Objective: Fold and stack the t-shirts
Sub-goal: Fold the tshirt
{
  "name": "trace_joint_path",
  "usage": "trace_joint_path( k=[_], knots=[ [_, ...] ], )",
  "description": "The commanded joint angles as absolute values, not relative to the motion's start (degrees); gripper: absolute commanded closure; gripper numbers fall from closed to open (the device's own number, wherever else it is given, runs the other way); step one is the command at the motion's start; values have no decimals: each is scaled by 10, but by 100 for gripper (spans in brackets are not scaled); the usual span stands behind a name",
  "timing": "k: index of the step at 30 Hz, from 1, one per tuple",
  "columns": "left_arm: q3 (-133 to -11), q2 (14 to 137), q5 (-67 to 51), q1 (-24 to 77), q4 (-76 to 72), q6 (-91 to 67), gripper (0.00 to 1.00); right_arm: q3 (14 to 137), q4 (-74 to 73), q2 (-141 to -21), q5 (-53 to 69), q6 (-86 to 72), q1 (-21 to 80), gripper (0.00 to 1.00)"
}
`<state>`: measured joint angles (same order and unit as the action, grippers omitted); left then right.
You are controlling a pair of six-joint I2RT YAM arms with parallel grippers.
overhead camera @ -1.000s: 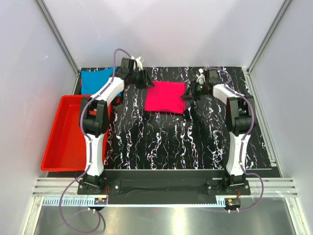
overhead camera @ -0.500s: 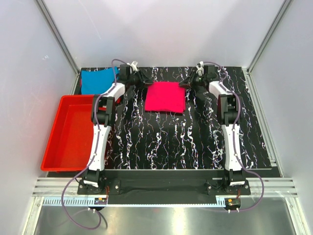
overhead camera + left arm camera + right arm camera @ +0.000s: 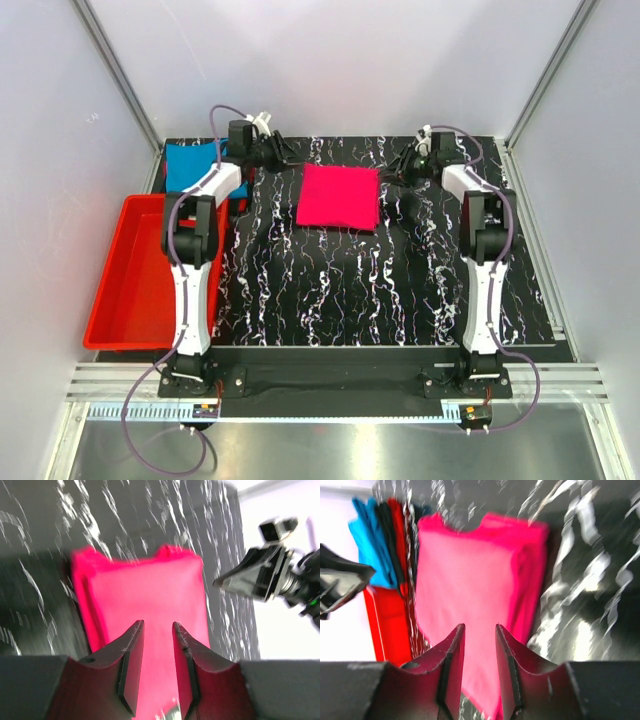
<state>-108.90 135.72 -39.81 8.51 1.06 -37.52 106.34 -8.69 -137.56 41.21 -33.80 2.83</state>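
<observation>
Left tool (image 3: pixel 287 153) and right tool (image 3: pixel 395 172) pulling back from the pink shirt (image 3: pixel 338 197), both narrowly parted and gripping nothing, arms reaching toward the frame's top, shirt lying folded upper centre on the table (image 3: pixel 330 290), blue shirt (image 3: pixel 190 165) lying upper left.

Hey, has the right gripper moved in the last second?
Yes. The right gripper has backed off the pink t-shirt at its right edge, toward the far side of the table.
</observation>
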Motion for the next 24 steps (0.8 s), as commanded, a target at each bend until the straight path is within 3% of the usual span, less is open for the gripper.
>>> trace_joint_path(
  k=[1, 3, 6, 10, 13, 24],
  knots=[
    [-992, 1244, -377, 98, 15, -291, 66, 1006, -87, -1269, 379, -276, 64, 62],
    [-935, 1226, -382, 114, -16, -286, 65, 972, -77, -1258, 381, -273, 77, 63],
    [-953, 1253, -413, 141, -1, -273, 65, 969, -72, -1272, 392, -276, 104, 66],
    [-953, 1309, -407, 156, 30, -281, 72, 975, -65, -1316, 395, -292, 132, 72],
    [-887, 1303, -393, 157, 13, -297, 75, 973, -90, -1338, 390, -292, 134, 76],
    [-655, 1076, -351, 189, -1, -330, 73, 739, -177, -1182, 302, -218, 134, 75]
  ],
)
